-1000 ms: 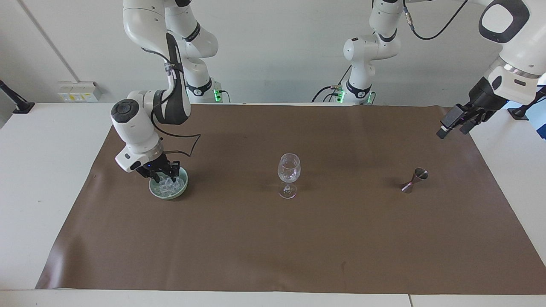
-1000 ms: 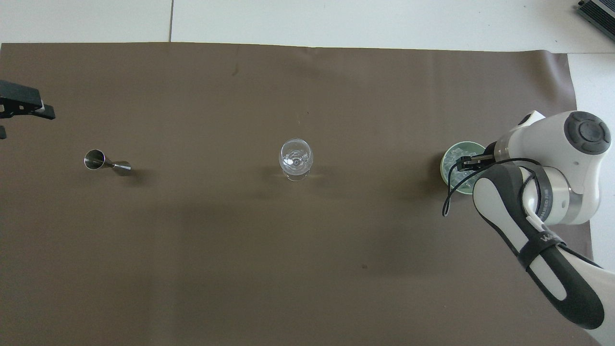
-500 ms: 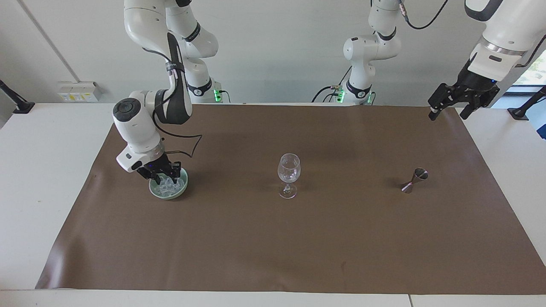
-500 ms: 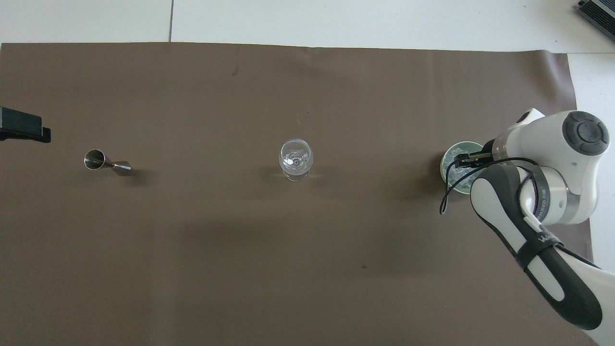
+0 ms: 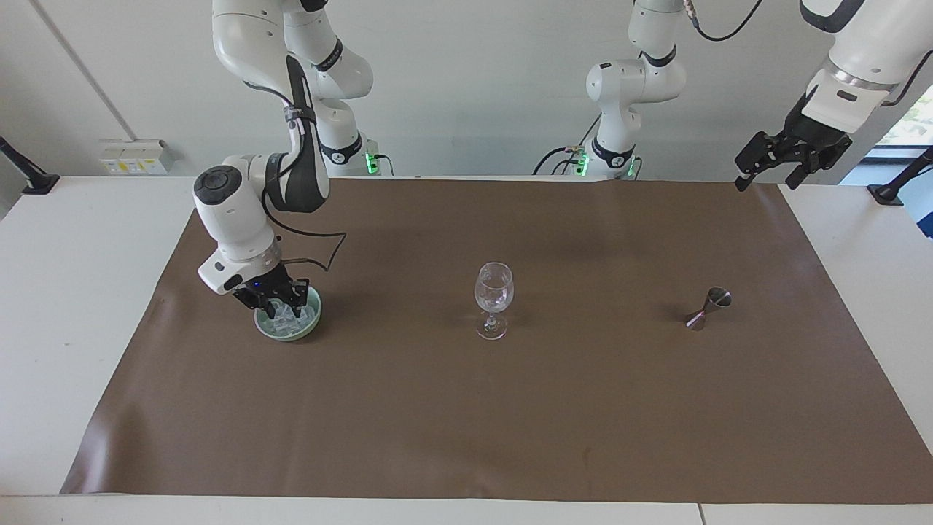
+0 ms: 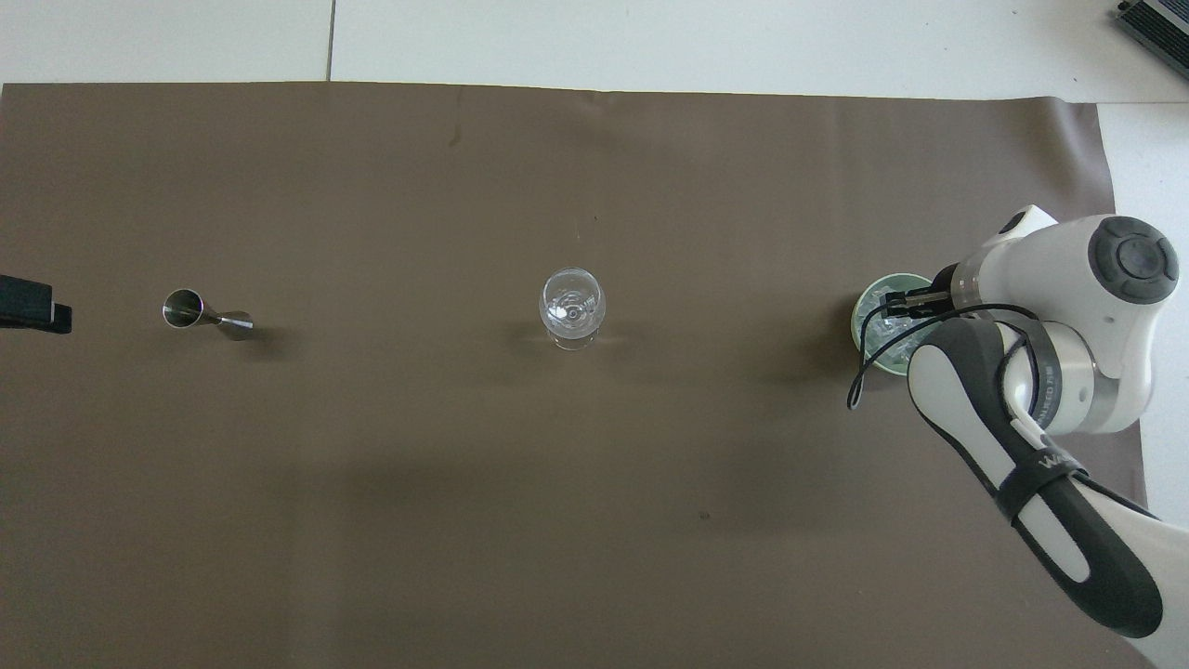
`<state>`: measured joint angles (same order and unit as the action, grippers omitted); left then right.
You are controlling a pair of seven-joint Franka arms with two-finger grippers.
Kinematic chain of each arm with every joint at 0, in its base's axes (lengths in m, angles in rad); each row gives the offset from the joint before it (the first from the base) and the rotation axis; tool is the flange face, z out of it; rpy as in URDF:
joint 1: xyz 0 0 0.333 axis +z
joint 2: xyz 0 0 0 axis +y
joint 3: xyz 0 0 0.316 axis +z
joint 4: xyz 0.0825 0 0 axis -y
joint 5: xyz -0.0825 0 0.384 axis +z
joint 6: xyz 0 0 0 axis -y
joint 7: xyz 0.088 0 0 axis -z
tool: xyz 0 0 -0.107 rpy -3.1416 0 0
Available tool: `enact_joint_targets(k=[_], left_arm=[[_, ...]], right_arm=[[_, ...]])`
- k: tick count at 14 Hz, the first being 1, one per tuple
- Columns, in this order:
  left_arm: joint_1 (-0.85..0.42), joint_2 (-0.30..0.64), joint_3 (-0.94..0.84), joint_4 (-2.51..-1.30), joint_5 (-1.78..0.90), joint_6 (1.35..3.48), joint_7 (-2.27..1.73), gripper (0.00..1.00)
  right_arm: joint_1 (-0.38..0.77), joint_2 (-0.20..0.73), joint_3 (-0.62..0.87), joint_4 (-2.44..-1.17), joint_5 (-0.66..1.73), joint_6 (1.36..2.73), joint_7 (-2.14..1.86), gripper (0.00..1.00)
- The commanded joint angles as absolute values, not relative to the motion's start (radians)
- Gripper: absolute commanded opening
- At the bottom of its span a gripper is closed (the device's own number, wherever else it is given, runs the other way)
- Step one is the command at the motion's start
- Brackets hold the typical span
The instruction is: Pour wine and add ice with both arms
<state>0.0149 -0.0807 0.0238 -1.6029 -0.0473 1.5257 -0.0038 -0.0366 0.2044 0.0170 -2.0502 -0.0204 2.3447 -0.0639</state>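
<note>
Ice (image 5: pixel 290 315) heaped in green bowl (image 5: pixel 312 325) toward the right arm's end, partly hidden by right gripper (image 5: pixel 280 299), grip unclear, wine glass (image 5: pixel 493 297) mid-mat, contents indistinct, left gripper (image 5: pixel 775 162) spread open over mat corner.

The right arm (image 5: pixel 251 146) comes down from its base and bends forward at the elbow, wrist angled steeply downward. The right gripper (image 5: pixel 280 300) is low, its fingers spread apart and pointing down. The left arm (image 5: pixel 856 44) waits, raised high toward its own end of the table. The left gripper (image 5: pixel 771 162) hangs in the air, fingers apart, tilted downward.
</note>
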Motion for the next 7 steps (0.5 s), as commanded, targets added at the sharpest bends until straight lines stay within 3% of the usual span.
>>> enact_joint_targets(k=[1,7], left_arm=[[-0.006,-0.109,0.04,-1.635,-0.035,1.525,-0.003,1.0],[-0.006,-0.123,0.04,-1.597,-0.035,1.493,-0.005,1.0]], right_arm=[[-0.043,0.209,0.028,-2.054,-0.025,2.365,-0.032,0.52],[-0.043,0.21,0.029,-2.057,-0.023,2.362,-0.032,0.49]])
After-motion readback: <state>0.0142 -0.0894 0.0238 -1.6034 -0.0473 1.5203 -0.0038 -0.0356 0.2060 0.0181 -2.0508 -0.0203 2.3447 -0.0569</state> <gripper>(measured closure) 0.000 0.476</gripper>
